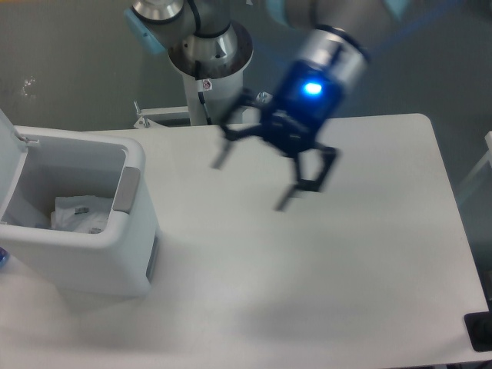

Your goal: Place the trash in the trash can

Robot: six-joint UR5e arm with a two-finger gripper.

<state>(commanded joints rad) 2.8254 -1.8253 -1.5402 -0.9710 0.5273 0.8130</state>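
The white boxy trash can [134, 254] stands at the table's left edge with its lid up and a grey panel [127, 189] on its right rim. Inside it lies the trash: a wrinkly white wrapper [79, 213] with small black print. No bottle shows in the bin from here. My gripper [251, 182] hangs blurred over the middle of the table, well right of the bin. It is open and its fingers [305, 183] hold nothing.
The arm's white pedestal [213, 84] rises behind the table's back edge. A dark object [480, 330] sits at the table's front right corner. A bit of blue [2, 257] peeks out at the far left beside the bin.
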